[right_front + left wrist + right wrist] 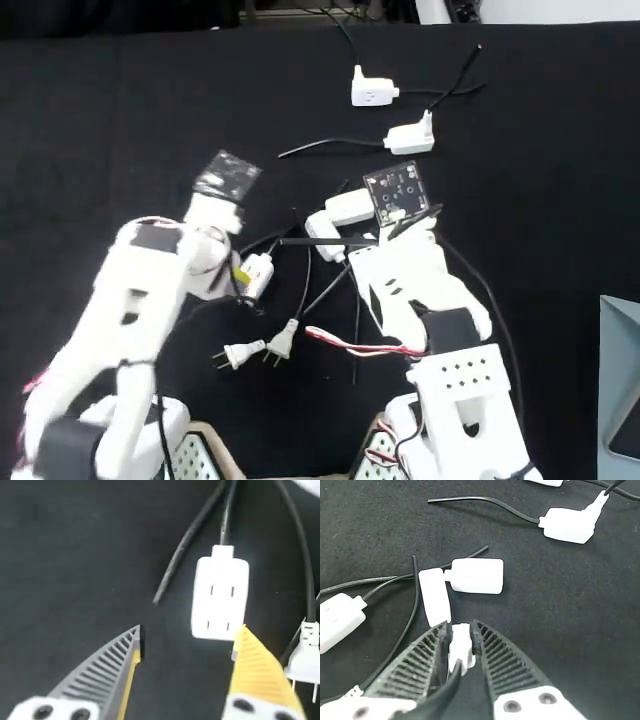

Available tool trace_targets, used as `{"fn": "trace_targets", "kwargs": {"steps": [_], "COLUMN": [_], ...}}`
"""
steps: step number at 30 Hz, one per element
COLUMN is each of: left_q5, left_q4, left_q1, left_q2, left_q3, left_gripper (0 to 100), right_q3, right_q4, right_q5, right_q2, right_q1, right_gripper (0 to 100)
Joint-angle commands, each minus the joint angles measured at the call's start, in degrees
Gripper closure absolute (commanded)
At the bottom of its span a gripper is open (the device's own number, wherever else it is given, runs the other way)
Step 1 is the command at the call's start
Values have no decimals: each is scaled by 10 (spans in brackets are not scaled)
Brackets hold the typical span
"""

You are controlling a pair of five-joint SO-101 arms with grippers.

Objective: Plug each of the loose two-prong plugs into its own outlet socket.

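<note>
I am struggling to make out the prongs of the small white plug that my right pincer is pinching: the ribbed black fingers are covering its sides, and its black cord is running out of the wrist view. In the left wrist view a white plug body is being cut off at the frame edge. My left pincer is hanging spread wide over the black cloth-covered counter. The white rectangular outlet block is lying slots-up just ahead of it, touching the yellow fingertip and well apart from the grey one. A flat white bar is sitting just beside the right pincer's tip; I cannot tell whether they are touching. From overhead, a loose white two-prong plug is lying beside its twin, between the arms.
</note>
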Motion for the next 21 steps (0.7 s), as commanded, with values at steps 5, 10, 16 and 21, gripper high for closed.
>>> {"fn": "trace_targets", "kwargs": {"steps": [5,10,16,21], "left_q5": [38,38,39,56], "left_q4": [64,63,63,30], "left_q1": [-144,-262,-336,-364], "left_q2": [-231,-310,-370,-403], "left_q3": [67,141,207,261], "left_gripper": [707,707,707,707], "right_q3": [-33,-33,-62,-131], "right_q4": [20,38,38,34], "right_q5": [5,5,5,6], "right_q2": [-9,-8,36,152], "right_q1": [-98,-199,-291,-331], "right_gripper": [986,986,986,986]}}
